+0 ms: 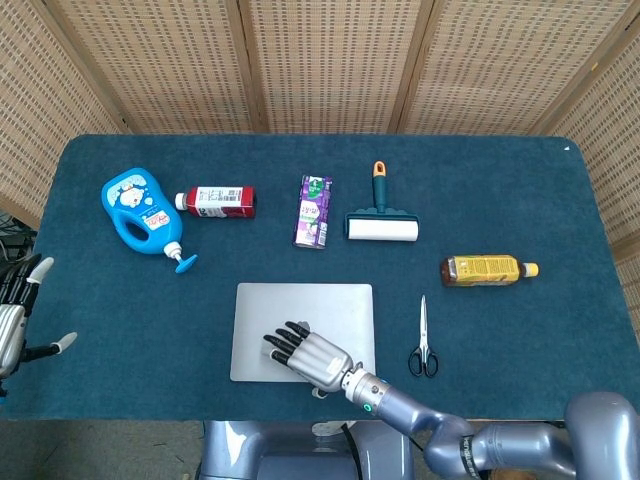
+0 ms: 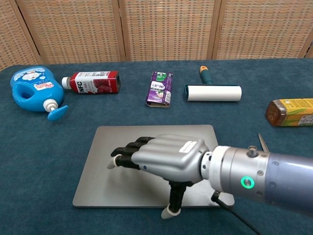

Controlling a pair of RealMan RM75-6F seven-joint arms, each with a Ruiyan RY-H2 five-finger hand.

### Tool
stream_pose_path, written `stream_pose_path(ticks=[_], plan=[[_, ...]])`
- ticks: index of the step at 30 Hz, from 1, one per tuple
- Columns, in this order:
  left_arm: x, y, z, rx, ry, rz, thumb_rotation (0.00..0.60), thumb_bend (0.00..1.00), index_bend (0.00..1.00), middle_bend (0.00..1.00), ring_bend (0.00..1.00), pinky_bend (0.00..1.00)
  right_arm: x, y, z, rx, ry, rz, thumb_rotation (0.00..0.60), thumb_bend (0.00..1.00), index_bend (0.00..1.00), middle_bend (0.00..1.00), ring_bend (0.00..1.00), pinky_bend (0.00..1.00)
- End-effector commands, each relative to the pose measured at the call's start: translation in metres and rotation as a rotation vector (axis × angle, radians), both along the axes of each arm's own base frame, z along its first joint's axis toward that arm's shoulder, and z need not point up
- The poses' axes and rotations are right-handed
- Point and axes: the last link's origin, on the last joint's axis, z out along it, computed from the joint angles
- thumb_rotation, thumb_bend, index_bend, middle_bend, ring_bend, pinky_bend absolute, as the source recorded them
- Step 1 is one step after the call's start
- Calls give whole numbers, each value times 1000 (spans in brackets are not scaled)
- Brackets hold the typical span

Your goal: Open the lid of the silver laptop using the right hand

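Note:
The silver laptop (image 1: 302,303) lies shut and flat at the table's front middle, also plain in the chest view as the laptop (image 2: 146,134). My right hand (image 1: 306,353) hovers palm down over its front half, fingers stretched out toward the left. In the chest view the right hand (image 2: 164,155) covers the lid's centre, and its thumb points down just past the laptop's front edge. It holds nothing. My left hand (image 1: 14,322) sits at the far left edge beside the table, fingers spread and empty.
Along the back lie a blue detergent bottle (image 1: 140,210), a red-labelled bottle (image 1: 218,200), a purple carton (image 1: 313,211) and a lint roller (image 1: 381,225). A yellow bottle (image 1: 487,269) and scissors (image 1: 422,342) lie to the right of the laptop.

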Motion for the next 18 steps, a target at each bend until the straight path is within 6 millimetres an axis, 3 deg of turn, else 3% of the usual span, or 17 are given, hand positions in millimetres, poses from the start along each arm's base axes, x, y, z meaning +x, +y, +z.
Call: stream_pose_path(ticks=[1,18], plan=[[-1,1,1,2,-2,3,600,0,0,0,0,0,4,3,-11,-5,20,19,600,327,133,69,0,0],[-1,2,-1,-1,2,13,600,0,0,0,0,0,6,3,-23,-47,12,20,600,393,155,87,0,0]])
